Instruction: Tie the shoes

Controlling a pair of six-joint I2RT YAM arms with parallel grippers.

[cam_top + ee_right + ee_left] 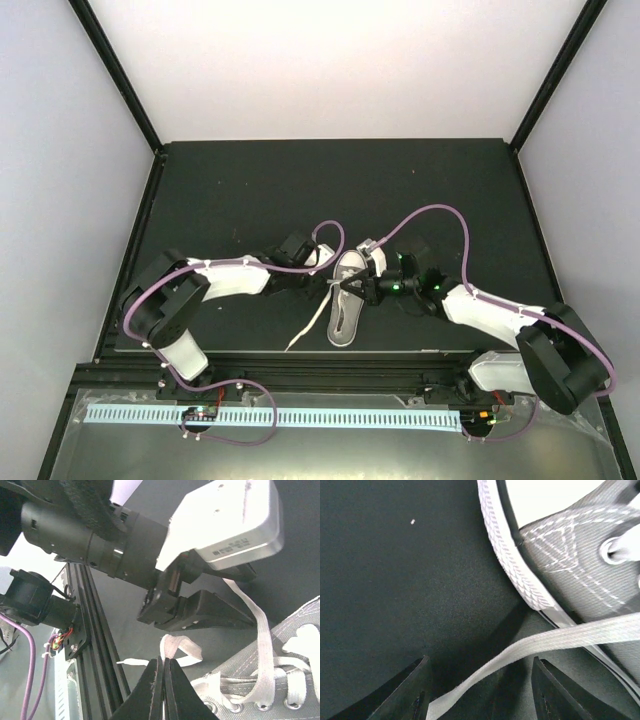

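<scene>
A grey canvas shoe [345, 305] with a white sole lies on the black mat between both arms. My left gripper [325, 272] sits at its left side. In the left wrist view its fingers [415, 695] stand wide apart, so the left gripper [480, 692] is open. A flat white lace [545, 640] runs loosely between the jaws from the shoe [590, 570]. My right gripper [162, 672] is shut on a folded loop of lace [182, 647] just off the shoe's eyelets [280, 690]. The left gripper's fingers [210, 612] hang right behind that loop. A loose lace end [303, 335] trails toward the near edge.
The black mat [300, 190] ends at a black aluminium rail [330, 360] along the near side, also close beside the right gripper as the rail [95, 645]. Purple cables [440, 212] loop off both arms. White walls enclose the back and sides.
</scene>
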